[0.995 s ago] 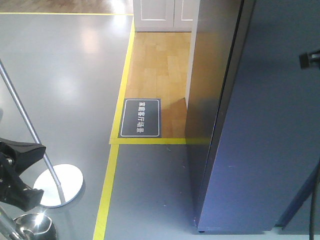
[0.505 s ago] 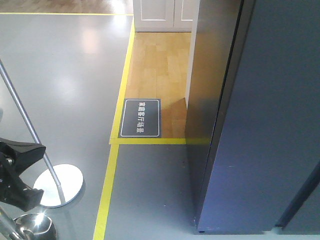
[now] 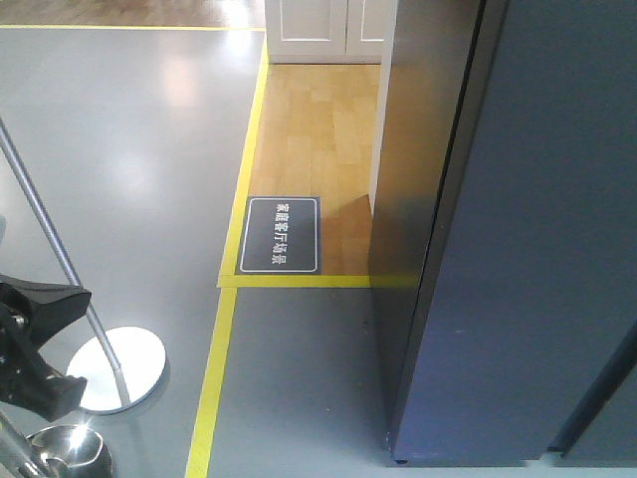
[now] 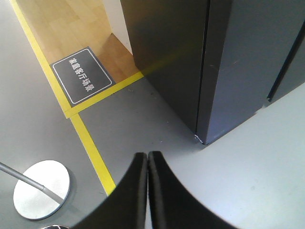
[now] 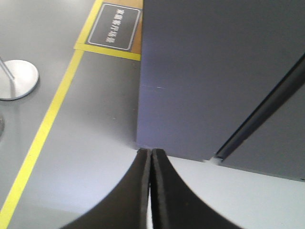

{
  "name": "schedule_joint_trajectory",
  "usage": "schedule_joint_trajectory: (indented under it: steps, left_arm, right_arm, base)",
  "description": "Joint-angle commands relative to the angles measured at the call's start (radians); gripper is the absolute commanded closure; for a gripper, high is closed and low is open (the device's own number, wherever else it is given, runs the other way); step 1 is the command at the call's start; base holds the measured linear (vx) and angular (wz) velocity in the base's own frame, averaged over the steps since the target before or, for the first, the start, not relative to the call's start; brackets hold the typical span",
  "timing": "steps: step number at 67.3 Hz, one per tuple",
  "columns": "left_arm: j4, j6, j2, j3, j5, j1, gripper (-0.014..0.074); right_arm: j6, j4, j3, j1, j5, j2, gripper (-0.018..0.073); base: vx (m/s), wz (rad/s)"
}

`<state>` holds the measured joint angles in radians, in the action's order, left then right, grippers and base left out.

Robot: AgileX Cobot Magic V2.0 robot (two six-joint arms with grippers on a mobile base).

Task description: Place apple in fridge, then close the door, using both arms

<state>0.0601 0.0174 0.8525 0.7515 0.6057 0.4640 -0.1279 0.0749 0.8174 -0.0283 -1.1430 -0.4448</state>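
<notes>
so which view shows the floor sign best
The front-facing view: the floor sign is whole, unobstructed and near centre. The left wrist view shows it whole but tilted; the right wrist view shows it whole near the top edge.

You have a grey floor [image 3: 129, 149] crossed by yellow tape lines [image 3: 214, 368]; a dark floor sign [image 3: 283, 234] with white characters lies on the wood flooring [image 3: 318, 119] inside them; a chrome pole [image 3: 45, 224] slants to its round base [image 3: 117, 368]; white cabinet doors [image 3: 318, 30] stand beyond.

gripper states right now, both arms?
Left gripper: closed, fingers pressed together, holding nothing.
Right gripper: closed, fingers pressed together, holding nothing.
</notes>
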Motion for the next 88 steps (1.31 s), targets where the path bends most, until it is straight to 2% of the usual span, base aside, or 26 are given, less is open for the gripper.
schedule_joint_trajectory:
  steps: [1, 30, 38, 45, 55, 63, 74, 84, 88]
  left_arm:
    - [-0.002, -0.006, -0.009, 0.023, -0.071, -0.001, 0.0603]
    - [-0.002, -0.006, -0.009, 0.023, -0.071, -0.001, 0.0603]
    - [0.003, -0.005, -0.061, -0.025, -0.091, -0.009, 0.0603]
    - [0.006, -0.017, -0.148, -0.115, -0.154, -0.098, 0.0603]
    - [0.005, -0.142, -0.329, -0.325, -0.318, -0.255, 0.0603]
    - [0.006, -0.159, -0.483, -0.488, -0.428, -0.349, 0.0603]
    - [0.005, -0.166, -0.685, -0.686, -0.554, -0.435, 0.0603]
    - [0.005, -0.193, -0.82, -0.803, -0.643, -0.474, 0.0603]
    - [0.006, -0.189, -0.86, -0.798, -0.606, -0.475, 0.0603]
  right_arm:
    - [0.001, 0.011, 0.019, -0.001, 0.051, -0.009, 0.0563]
    - [0.0, 0.011, 0.019, -0.001, 0.051, -0.009, 0.0563]
    - [0.0, 0.012, 0.019, -0.001, 0.051, -0.009, 0.0563]
    - [0.0, 0.012, 0.019, -0.001, 0.051, -0.009, 0.0563]
    - [0.0, 0.015, 0.019, -0.001, 0.05, -0.009, 0.0563]
    - [0.0, 0.015, 0.019, -0.001, 0.05, -0.009, 0.0563]
    - [0.0, 0.015, 0.019, -0.001, 0.05, -0.009, 0.0563]
    - [0.0, 0.015, 0.019, -0.001, 0.05, -0.009, 0.0563]
    - [0.0, 0.015, 0.019, -0.001, 0.05, -0.009, 0.0563]
  base:
    - [0.0, 0.0]
    - [0.0, 0.0]
    - [0.0, 0.0]
    - [0.0, 0.0]
    - [0.0, 0.0]
    - [0.0, 0.0]
    - [0.0, 0.0]
    - [0.0, 0.0]
    - [0.0, 0.0]
